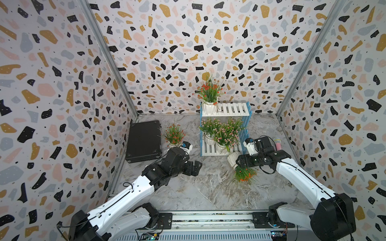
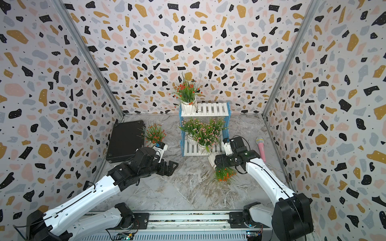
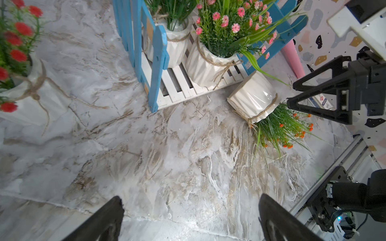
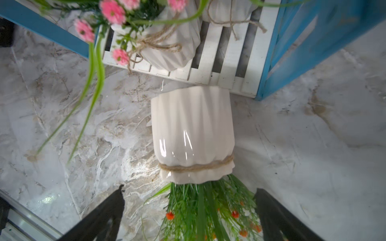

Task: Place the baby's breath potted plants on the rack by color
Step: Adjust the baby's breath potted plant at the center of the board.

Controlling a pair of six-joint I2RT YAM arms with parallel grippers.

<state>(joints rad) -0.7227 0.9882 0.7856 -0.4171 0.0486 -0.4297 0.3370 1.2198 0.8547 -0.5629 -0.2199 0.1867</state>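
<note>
Pink plants (image 1: 224, 133) on rack (image 1: 234, 108) bottom, top red plant (image 1: 210, 91) placed; upright red plant (image 1: 174, 133) and tipped red plant (image 1: 243, 174) not yet racked, on worktop (image 1: 198, 192). We see left jaws, right jaws released, empty.

We see the rack (image 2: 215, 109) at the back of the surface (image 2: 188, 192). One red-orange plant (image 2: 186, 94) stands on its top shelf, and pink plants (image 2: 205, 133) crowd the lower one. A second red-orange plant (image 2: 155, 133) stands beside a black case (image 2: 125, 141). A third (image 2: 224, 175) lies tipped over before the rack, beneath the right gripper (image 2: 217, 165). The left gripper (image 2: 170, 168) hovers over bare surface.
</note>
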